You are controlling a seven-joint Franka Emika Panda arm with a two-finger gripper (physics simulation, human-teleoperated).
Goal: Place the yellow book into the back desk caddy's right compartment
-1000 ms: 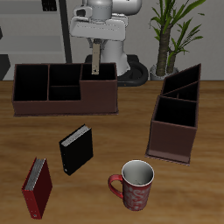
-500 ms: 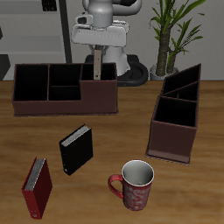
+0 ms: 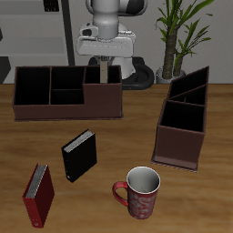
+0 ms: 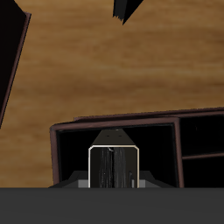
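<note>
The table point(image 3: 109, 146) carries everything. At its back lies the back caddy point(image 3: 64, 107), long and low, its front wall higher at the right compartment; toward the other side stands a taller slanted caddy point(image 3: 182, 123). Above the back caddy's right compartment point(image 3: 102, 91) hangs the arm point(image 3: 107, 23), with the gripper point(image 3: 106, 65) just over that bay's rim. In the wrist view the compartment point(image 4: 114, 153) opens directly below, and the yellow book point(image 4: 114, 164) stands on end inside it — pale page edges facing the camera, the bay's walls on either side. The fingers are hidden at the frame's edge there and too small in the exterior view, so whether the gripper holds the book or has spread off it cannot be told. Nearer the front edge sit a patterned mug point(image 3: 139, 193), a black book point(image 3: 78, 155) and a red book point(image 3: 38, 195), well apart from the caddies.
</note>
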